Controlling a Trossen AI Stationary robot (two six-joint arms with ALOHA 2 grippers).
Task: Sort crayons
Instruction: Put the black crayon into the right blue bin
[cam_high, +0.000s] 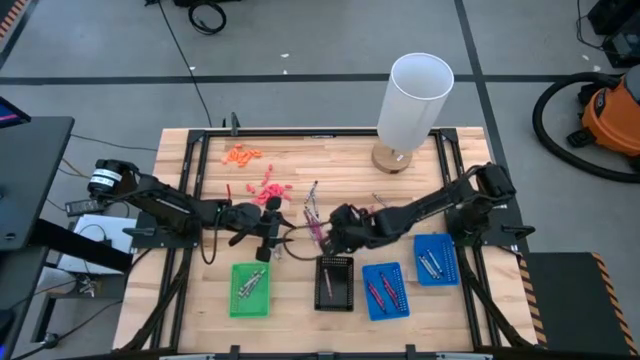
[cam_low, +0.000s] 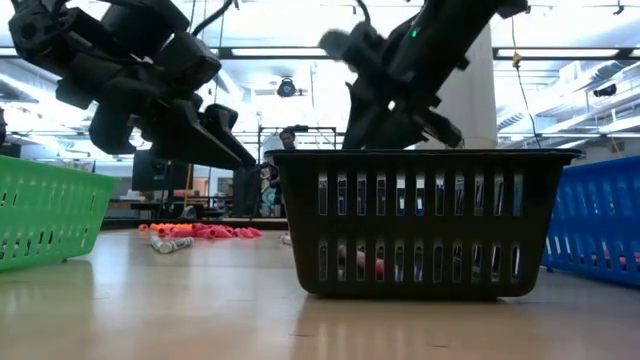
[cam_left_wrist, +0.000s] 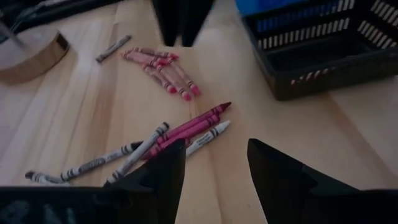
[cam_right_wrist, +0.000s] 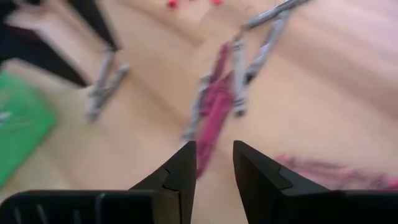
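Right wrist view — crayons (cam_right_wrist: 217, 106) just beyond the right gripper (cam_right_wrist: 214, 163)'s parted, empty fingers.

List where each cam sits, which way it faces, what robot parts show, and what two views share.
High: overhead, straight down on the table; both arms, left end effector, right end effector.
Low: table-top height, level across into the room; black basket fills the foreground, both arms drop in from above.
Left wrist: past its open fingers onto loose crayons.
Right wrist: past its own fingers, parted, nothing between them, onto crayons.
Shared: left wrist and high both show the black basket and the crayon cluster.
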